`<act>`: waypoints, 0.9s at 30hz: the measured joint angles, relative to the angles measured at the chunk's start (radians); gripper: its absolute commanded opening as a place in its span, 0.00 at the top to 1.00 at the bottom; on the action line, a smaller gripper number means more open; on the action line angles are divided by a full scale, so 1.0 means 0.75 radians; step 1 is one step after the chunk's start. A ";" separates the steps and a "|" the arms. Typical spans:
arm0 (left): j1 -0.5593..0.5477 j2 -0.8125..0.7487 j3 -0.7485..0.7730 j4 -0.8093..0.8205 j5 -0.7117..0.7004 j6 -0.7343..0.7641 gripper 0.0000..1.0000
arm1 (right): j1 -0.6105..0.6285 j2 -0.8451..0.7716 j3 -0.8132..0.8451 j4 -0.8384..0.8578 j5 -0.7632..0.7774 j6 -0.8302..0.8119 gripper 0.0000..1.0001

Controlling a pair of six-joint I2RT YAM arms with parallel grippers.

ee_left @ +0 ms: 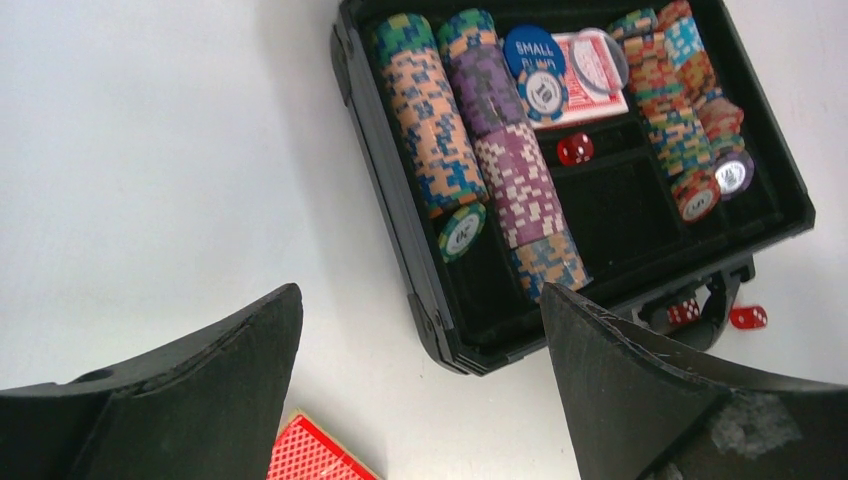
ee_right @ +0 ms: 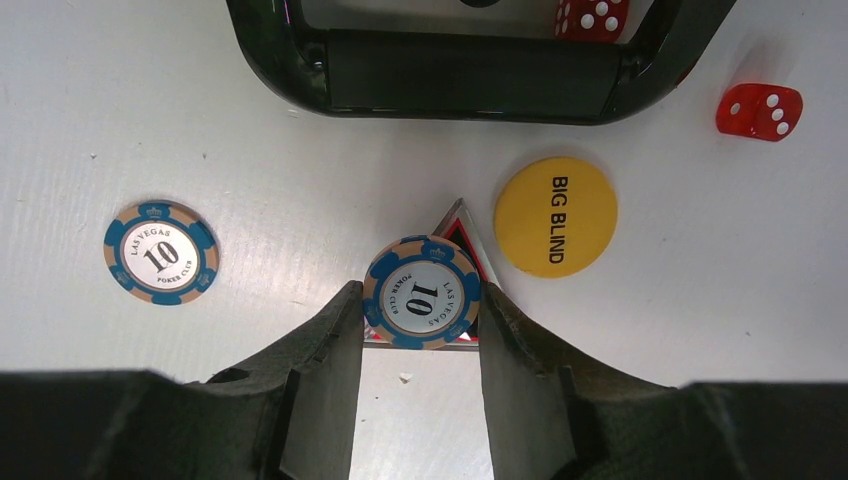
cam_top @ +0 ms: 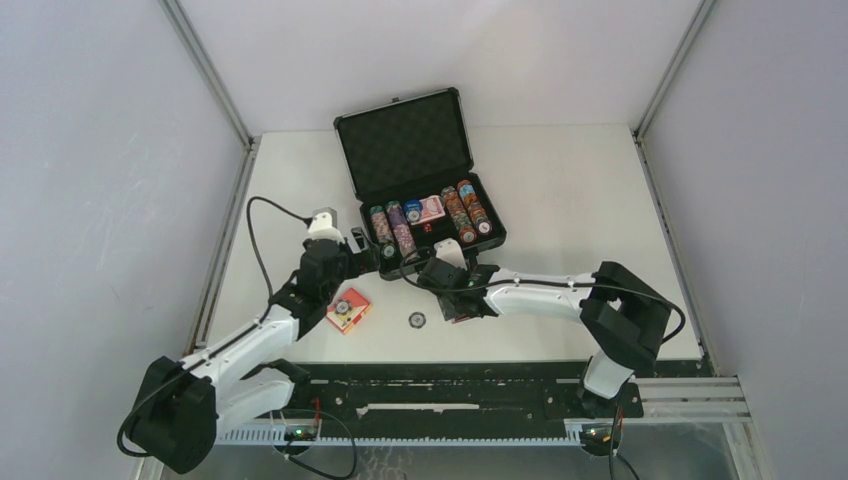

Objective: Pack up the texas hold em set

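Overhead: you are looking down on the whole table (cam_top: 600, 200). Wrists: you are peering close, both catching the briefcase handle (ee_right: 470, 75).

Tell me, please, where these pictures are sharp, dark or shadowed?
Top external: even, soft light, everything sharp. Left wrist: left fingers very dark up close, case throwing a soft shadow leftward. Right wrist: chip lettering crisp, right fingers dark, little detail.

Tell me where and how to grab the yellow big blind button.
Probably by its rim, from straight above: the yellow big blind button lies flat on the table, a thin disc, so only opposite edges offer a pinch.
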 measured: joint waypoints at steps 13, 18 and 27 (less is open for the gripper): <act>0.076 0.189 0.093 0.041 0.432 -0.117 0.11 | 0.002 -0.126 -0.020 0.003 0.006 -0.011 0.58; 0.092 0.287 0.125 0.089 0.705 -0.177 0.13 | 0.012 -0.177 -0.062 0.002 0.010 -0.018 0.58; 0.083 0.444 0.198 0.188 1.053 -0.267 0.12 | 0.031 -0.203 -0.070 0.001 0.033 -0.021 0.57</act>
